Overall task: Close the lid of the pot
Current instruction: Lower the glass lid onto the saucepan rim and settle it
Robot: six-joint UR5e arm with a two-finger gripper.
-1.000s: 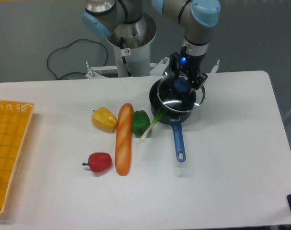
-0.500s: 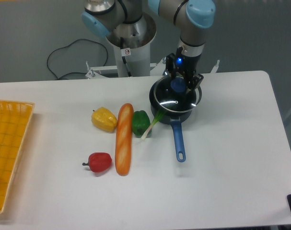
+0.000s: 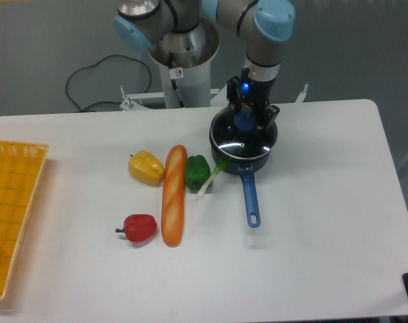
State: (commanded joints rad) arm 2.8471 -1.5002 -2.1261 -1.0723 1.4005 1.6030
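While the gripper (image 3: 246, 121) holds the blue knob of the pot lid (image 3: 242, 139), the lid sits right over the pot (image 3: 243, 149) in the upper middle of the frame. The two fingers are clenched on the knob, one on each side. The lid looks almost lined up with the round black rim, and it looks very low, but I cannot tell if the glass is touching the rim all the way around.

I think the step now is to set the lid down and let go. To do it well, the arm should go straight down, slowly, and keep the lid flat. If the lid tips, one edge could catch on the rim and sit crooked. The fingers should open only when the lid rests on the pot by itself. Then the arm should lift straight up so it does not drag the knob sideways.

The pot's long blue handle (image 3: 249, 198) points down toward the bottom of the frame. A push to the side could slide the pot on the white table (image 3: 324, 222).

Just left of the pot, a thin green stalk (image 3: 214, 173) reaches up to its side. Beside it are a green pepper (image 3: 197, 172), a long bread roll (image 3: 173, 194), a yellow pepper (image 3: 146, 167) and a red pepper (image 3: 139, 227). A yellow basket (image 3: 12, 208) is at the far left.
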